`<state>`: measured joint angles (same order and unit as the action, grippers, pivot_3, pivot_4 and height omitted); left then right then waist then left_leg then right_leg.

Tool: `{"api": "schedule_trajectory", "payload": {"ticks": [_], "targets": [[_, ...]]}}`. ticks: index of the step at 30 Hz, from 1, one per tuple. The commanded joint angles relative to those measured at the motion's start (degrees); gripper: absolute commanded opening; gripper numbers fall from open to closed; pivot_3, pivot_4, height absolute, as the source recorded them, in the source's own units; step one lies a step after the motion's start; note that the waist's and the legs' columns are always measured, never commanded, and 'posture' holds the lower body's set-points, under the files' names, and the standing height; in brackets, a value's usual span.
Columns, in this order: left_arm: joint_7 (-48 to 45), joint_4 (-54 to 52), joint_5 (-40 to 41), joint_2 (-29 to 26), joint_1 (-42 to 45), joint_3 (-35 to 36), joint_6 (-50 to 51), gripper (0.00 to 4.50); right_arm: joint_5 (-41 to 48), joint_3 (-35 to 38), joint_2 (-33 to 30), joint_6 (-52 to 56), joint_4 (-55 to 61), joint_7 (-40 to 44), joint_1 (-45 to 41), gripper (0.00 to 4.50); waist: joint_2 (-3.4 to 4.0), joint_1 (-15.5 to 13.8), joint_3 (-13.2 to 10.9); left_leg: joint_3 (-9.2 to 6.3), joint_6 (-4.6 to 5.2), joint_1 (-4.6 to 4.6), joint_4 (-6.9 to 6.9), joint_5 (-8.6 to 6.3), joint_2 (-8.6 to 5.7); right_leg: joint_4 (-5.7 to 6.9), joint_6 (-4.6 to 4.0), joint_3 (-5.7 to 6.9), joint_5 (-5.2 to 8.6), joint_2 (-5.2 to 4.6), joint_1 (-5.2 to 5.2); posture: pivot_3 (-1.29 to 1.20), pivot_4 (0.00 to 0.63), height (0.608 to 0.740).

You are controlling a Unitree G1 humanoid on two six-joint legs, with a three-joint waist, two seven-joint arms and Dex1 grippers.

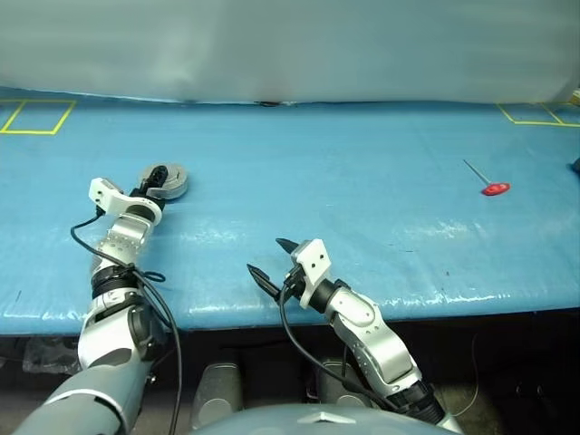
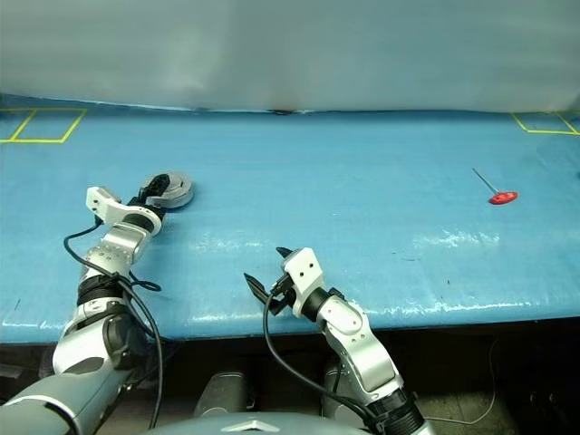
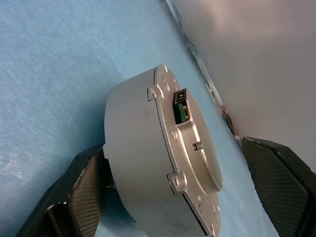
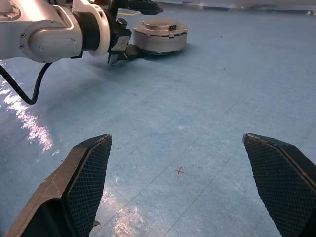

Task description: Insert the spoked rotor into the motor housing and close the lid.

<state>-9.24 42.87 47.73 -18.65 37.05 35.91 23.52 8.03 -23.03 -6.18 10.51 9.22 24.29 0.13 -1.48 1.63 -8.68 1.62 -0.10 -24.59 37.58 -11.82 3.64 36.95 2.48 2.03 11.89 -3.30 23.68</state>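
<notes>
With its fingers spread wide on either side of the motor housing [image 3: 148, 163] and a gap showing on at least one side, the left tool [image 1: 159, 180] stands at the far left of the blue worktop [image 1: 344, 208], gripping nothing. The lid [image 4: 163, 25] lies flat on the housing, so the job appears all but finished; whether the wheel sits inside cannot be told. Nearer and toward the middle, the right tool [image 1: 272, 260] hangs wide and empty. A red-handled pin [image 1: 494, 188] lies far right. No lettering or label can be read anywhere.
</notes>
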Motion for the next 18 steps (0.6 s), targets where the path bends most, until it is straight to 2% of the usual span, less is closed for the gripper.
{"api": "schedule_trajectory", "payload": {"ticks": [1, 11, 15, 18], "targets": [[2.5, -5.2, -0.7, -1.8, -3.8, 1.0, 2.5, 4.49, 0.2, 0.0, 0.8, -0.4, 0.2, 0.7, -1.1, 4.5, 0.0, 0.1, 0.0, 0.01, 0.0, 0.01, -0.01, 0.0, 0.0, 0.01, -0.03, -0.01, -0.02, 0.0, 0.0, 0.0, 0.15, 0.74], [5.1, -21.6, -1.4, -4.5, -16.4, -1.5, 13.7, 4.49, 0.3, -0.2, 1.7, -0.4, -0.7, 1.4, -1.4, 4.5, 0.09, 0.4, 0.1, 0.18, -0.01, 0.16, -0.05, -0.01, 0.02, 0.02, -0.04, -0.09, 0.03, -0.08, -0.02, 0.0, 0.15, 0.74], [-1.3, -38.5, -2.7, -5.9, -27.8, -7.6, 16.1, 4.49, 0.6, 0.1, 1.8, -0.1, -0.2, 1.4, -0.9, 4.5, 0.16, 0.5, 0.1, 0.25, -0.02, 0.22, -0.14, -0.01, 0.03, 0.0, -0.11, -0.15, 0.04, -0.14, 0.01, 0.0, 0.15, 0.74], [-4.9, -48.3, -2.6, -4.5, -34.3, -9.7, 14.0, 4.49, 0.5, 0.6, 1.8, -0.2, -0.2, 1.0, -0.4, 4.5, 0.16, -0.1, 0.1, 0.29, -0.04, 0.22, -0.23, -0.02, 0.0, -0.03, -0.32, -0.17, -0.01, -0.2, 0.09, 0.0, 0.15, 0.74]]}}
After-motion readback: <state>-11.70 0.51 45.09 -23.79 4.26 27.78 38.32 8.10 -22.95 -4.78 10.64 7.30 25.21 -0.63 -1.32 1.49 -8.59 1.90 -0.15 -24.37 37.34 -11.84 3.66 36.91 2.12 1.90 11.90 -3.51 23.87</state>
